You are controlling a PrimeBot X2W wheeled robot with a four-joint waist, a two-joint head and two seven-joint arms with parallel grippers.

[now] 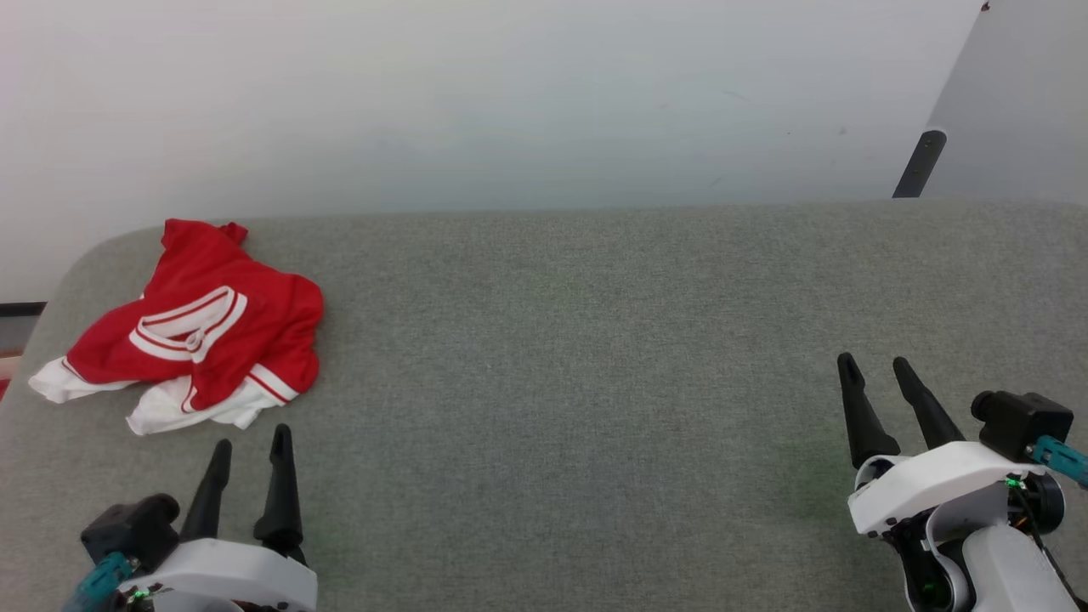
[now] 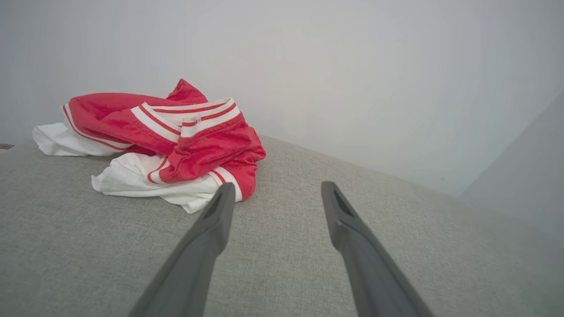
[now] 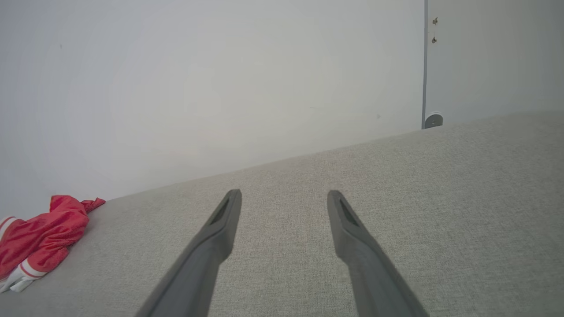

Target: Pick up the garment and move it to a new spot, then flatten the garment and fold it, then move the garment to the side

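The garment point(image 1: 200, 327), a red jersey with white sleeves and red-and-white stripe trim, lies crumpled at the far left of the grey surface point(image 1: 595, 340). Its lettering is hidden in the folds. My left gripper point(image 1: 252, 439) hovers open just in front of it, nothing between the fingers. In the left wrist view the garment point(image 2: 176, 141) sits ahead and to the left of the left gripper point(image 2: 277, 187), its white sleeve close to the left fingertip. My right gripper point(image 1: 875, 361) stands open at the lower right, far from the cloth. The right wrist view has the garment point(image 3: 39, 240) at its far left and the right gripper point(image 3: 284, 193) open.
The grey fabric surface ends at a rounded far edge against a pale wall point(image 1: 510, 93). A dark post point(image 1: 920, 163) leans at the back right beside a wall panel. A dark strip point(image 1: 21, 309) lies beyond the surface's left corner.
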